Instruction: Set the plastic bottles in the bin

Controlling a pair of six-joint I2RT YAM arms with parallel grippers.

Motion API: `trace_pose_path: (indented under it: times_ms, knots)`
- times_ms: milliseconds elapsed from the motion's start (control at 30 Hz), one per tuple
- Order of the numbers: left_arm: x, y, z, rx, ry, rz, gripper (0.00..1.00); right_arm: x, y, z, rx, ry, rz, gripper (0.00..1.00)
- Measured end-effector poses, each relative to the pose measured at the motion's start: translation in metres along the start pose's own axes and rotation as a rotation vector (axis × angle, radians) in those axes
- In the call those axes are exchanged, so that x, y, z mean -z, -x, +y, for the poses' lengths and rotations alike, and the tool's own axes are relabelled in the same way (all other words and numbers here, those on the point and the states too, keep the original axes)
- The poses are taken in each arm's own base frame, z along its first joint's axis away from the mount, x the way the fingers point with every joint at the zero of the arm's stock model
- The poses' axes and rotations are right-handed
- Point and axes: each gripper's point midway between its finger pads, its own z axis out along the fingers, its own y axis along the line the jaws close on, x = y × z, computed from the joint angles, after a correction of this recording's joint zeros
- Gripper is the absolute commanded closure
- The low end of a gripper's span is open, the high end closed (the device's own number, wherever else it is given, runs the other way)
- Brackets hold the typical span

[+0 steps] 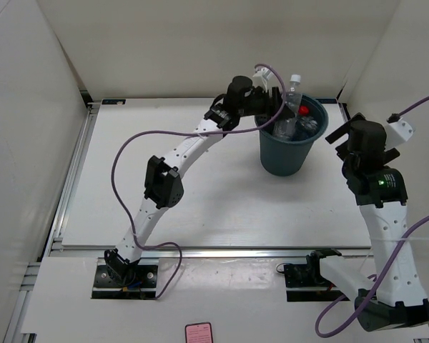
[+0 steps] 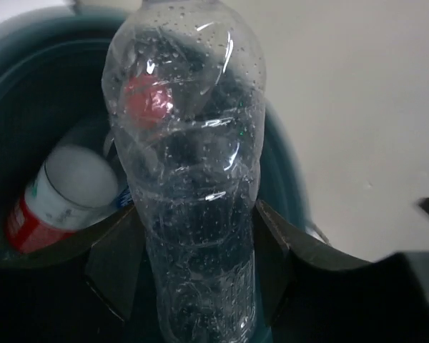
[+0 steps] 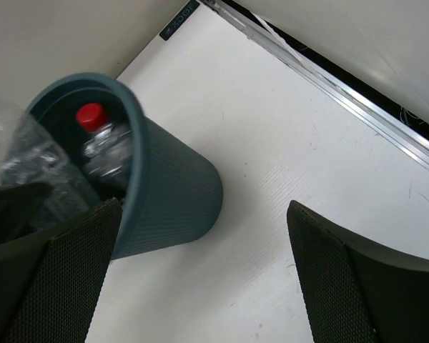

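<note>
White walls close off a white table, and the bin stands on it toward the far right. The left gripper reaches in from the bin's left and is clamped on the unlabelled clear bottle, one finger pressing each side of its body. The bottle sits cap-up and slightly tilted over the bin's mouth, and its lower end looks to be at or just inside the rim. A red-capped bottle lies inside the bin with at least one more, though their number cannot be counted. No bottle shows on the bare table, so this is probably the last drop. The next move calls for parting the jaws so the bottle falls in, then lifting the arm clear of the rim without tipping the bin. The right gripper hangs wide open and empty just right of the bin. The held bottle carries only droplets and no print. The red label in the bin and the pink card at the near edge are too small to read.
</note>
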Motion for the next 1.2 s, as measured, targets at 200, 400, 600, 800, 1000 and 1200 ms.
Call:
trace_pose_path:
  times_ms: [200, 400, 600, 800, 1000, 1200]
  knots:
    - [0.000, -0.032, 0.030, 0.011, 0.056, 0.075, 0.00, 0.006, 0.010, 0.003, -0.004, 0.017, -0.022, 0.00]
    - [0.022, 0.001, 0.011, -0.041, 0.062, 0.023, 0.00, 0.010, 0.021, -0.004, 0.015, -0.017, -0.050, 0.00]
    - [0.069, 0.094, -0.047, -0.145, 0.030, -0.176, 0.00, 0.004, 0.021, 0.001, 0.120, -0.035, 0.000, 0.00]
    - [0.182, 0.161, -0.086, -0.228, 0.114, -0.354, 0.00, 0.007, -0.013, 0.029, 0.300, 0.172, 0.173, 0.00]
    - [0.323, 0.120, -0.040, -0.197, 0.502, -0.472, 0.00, 0.022, -0.026, 0.053, 0.364, 0.362, 0.237, 0.00]
    - [0.390, 0.056, 0.018, -0.168, 0.847, -0.466, 0.00, 0.021, -0.027, 0.062, 0.392, 0.399, 0.254, 0.00]
